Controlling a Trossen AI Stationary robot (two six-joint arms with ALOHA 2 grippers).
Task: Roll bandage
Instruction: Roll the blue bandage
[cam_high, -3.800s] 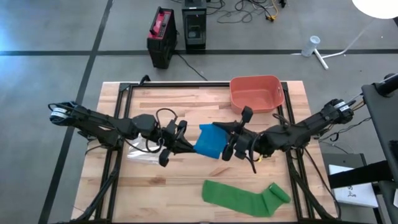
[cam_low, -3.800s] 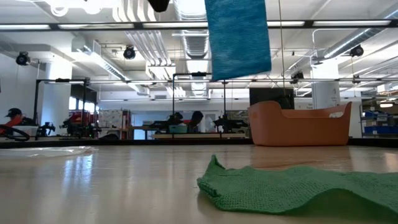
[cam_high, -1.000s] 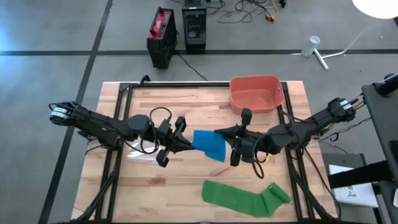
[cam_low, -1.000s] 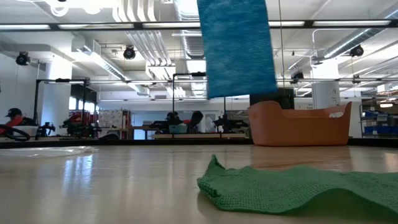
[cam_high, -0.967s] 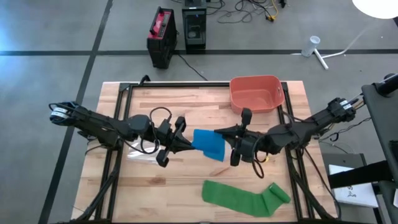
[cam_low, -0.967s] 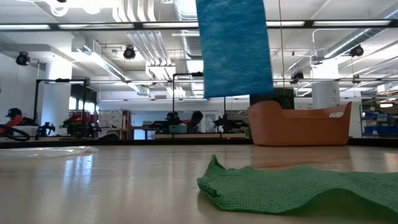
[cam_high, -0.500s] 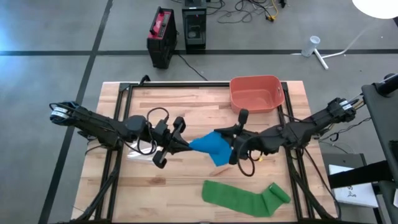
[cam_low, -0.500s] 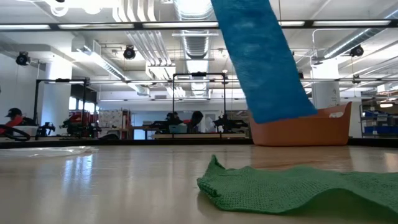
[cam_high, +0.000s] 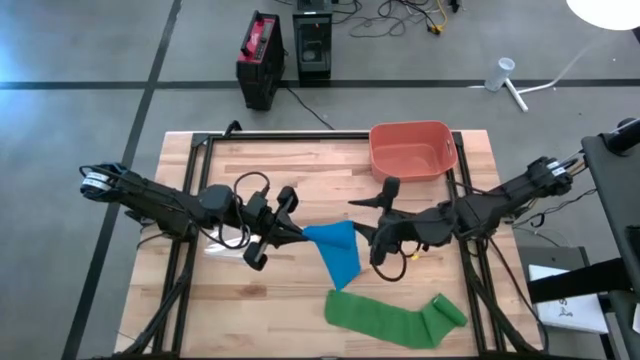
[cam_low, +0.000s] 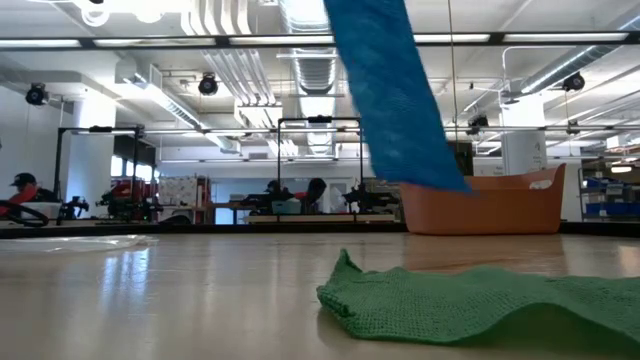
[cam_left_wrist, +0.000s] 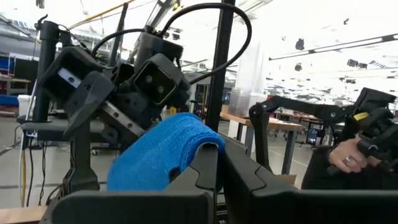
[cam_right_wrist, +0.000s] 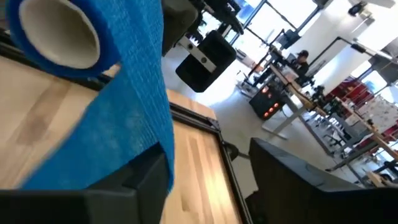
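Note:
A blue bandage (cam_high: 335, 252) is part rolled on a pale core (cam_right_wrist: 59, 38). My left gripper (cam_high: 293, 233) is shut on its roll end above the table's middle. The loose strip (cam_low: 400, 100) hangs slanting below the roll, clear of the table. My right gripper (cam_high: 373, 233) stands open just right of the strip, whose edge (cam_right_wrist: 158, 140) runs past one finger (cam_right_wrist: 146, 180). A green bandage (cam_high: 392, 318) lies spread flat near the front edge, its right end bunched. My left gripper has the blue roll's end (cam_left_wrist: 200, 144) at its shut fingers (cam_left_wrist: 208, 171), coming level from the table's left. The fingers hide the place of contact. The roll is lifted clear and the strip hangs slack below it. Whether my right gripper touches the strip, I cannot tell.
An orange bin (cam_high: 412, 150) stands at the far right of the table. A clear plastic wrapper (cam_high: 225, 248) lies under my left arm. Seen from above, the hanging strip's tip meets the green bandage's edge.
My right gripper has opened and let go of the blue strip's free end. That end, held up between the two grippers before, has dropped and swung toward the near edge and now hangs from the roll. My left gripper has gone a little toward the table's left edge.

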